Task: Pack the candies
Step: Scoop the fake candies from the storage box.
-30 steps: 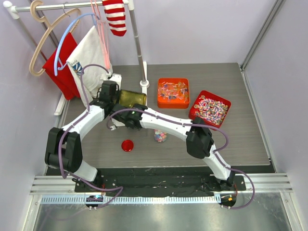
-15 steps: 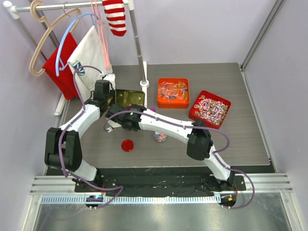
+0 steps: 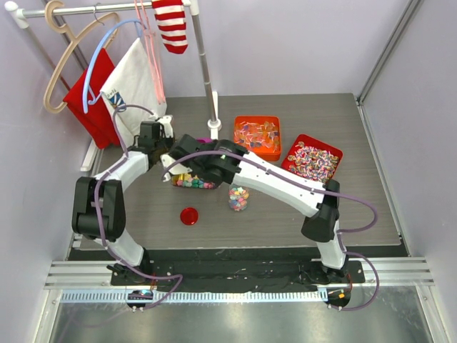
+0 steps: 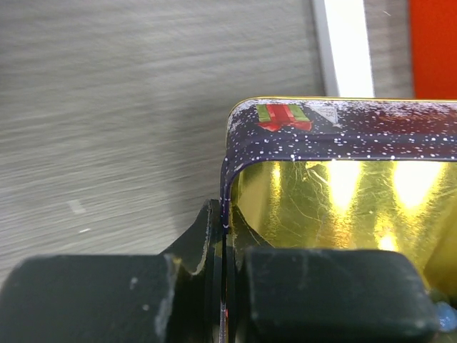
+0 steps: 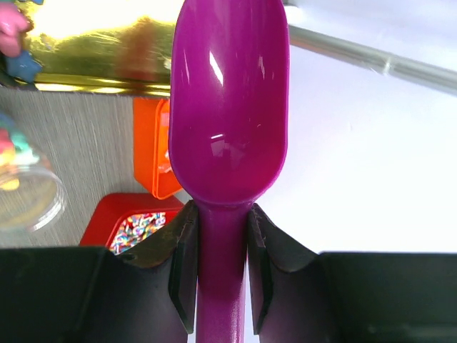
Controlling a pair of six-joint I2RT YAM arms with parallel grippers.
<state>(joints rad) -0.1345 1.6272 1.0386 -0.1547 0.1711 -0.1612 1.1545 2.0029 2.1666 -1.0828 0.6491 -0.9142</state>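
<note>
While the arms meet left of centre in the top view, the candies (image 3: 191, 182) lie heaped just below the right tool (image 3: 196, 150), the nearer one, and the jar (image 3: 238, 198) stands lower right of them. Left wrist view: the left tool (image 4: 225, 286) is pinched hard on the tin (image 4: 343, 128) rim, bottom centre. Right wrist view: the right tool clamps an empty scoop (image 5: 228, 107), long axis straight up the frame, candies off at upper left. A swing that way looks due.
</note>
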